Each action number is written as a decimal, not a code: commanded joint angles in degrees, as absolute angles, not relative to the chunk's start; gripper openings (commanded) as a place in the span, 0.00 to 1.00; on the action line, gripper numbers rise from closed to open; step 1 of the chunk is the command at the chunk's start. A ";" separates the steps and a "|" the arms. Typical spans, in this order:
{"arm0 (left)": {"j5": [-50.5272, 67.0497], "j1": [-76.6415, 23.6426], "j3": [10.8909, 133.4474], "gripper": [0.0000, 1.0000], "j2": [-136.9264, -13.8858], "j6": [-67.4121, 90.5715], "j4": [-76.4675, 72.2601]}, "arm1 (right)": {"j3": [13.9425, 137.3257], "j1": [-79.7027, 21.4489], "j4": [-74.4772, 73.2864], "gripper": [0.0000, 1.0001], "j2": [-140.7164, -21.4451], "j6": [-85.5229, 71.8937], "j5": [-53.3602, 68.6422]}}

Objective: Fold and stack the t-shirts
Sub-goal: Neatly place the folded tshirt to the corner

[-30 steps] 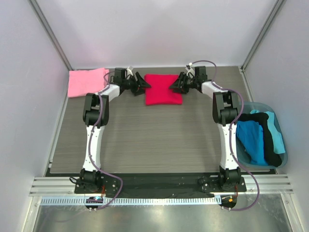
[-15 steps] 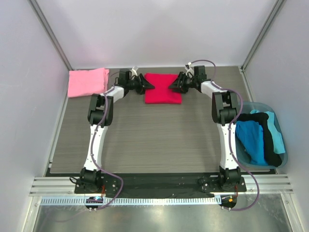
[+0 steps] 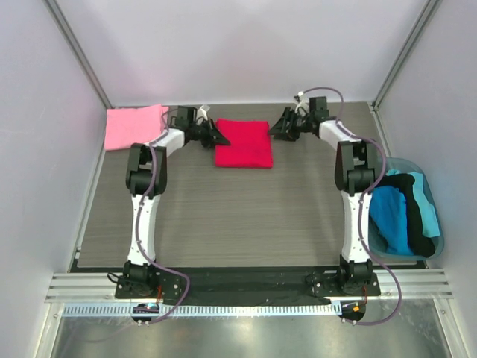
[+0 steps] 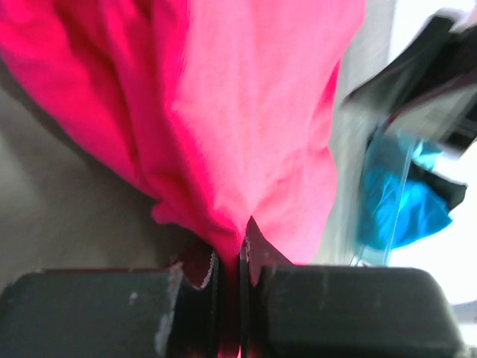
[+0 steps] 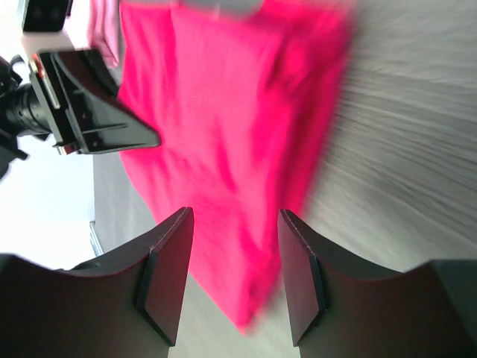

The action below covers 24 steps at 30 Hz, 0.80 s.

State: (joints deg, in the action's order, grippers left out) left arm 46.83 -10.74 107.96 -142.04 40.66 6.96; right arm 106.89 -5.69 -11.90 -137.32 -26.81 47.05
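A crimson-red t-shirt (image 3: 244, 144), folded into a small rectangle, lies at the back middle of the table. My left gripper (image 3: 222, 140) is at its left edge, and the left wrist view shows the jaws pressed shut on a bunched fold of red cloth (image 4: 246, 149). A light pink t-shirt (image 3: 135, 127) lies folded at the back left, just behind the left arm. My right gripper (image 3: 273, 132) hovers off the red t-shirt's right edge, apart from it. Its fingers (image 5: 165, 277) stand half open with only the red t-shirt (image 5: 231, 127) beyond them.
A translucent blue bin (image 3: 438, 224) holding blue and black clothes stands at the right table edge beside the right arm. White walls close in the back and both sides. The left gripper (image 5: 97, 123) shows across the shirt in the right wrist view.
The left gripper closed on the red t-shirt's left edge, and the shirt slid left and slightly nearer. The right gripper stayed open and is now clear of the shirt's right edge.
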 commanded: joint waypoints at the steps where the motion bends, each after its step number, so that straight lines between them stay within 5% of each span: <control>1: 49.31 -5.90 106.62 0.00 -130.72 25.51 26.74 | 107.84 -1.50 -17.29 0.55 -127.71 -21.01 48.86; 11: 32.62 2.99 111.70 0.00 -123.22 -2.36 52.72 | 102.92 2.29 -17.67 0.54 -125.16 -19.69 50.80; 24: 14.07 3.60 127.26 0.00 -124.63 -8.18 50.10 | 101.69 2.37 -15.29 0.53 -125.07 -22.32 51.86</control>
State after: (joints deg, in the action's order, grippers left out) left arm 20.05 3.27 123.63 -126.08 -6.11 52.21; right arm 102.54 2.04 -17.17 -127.24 -21.54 50.57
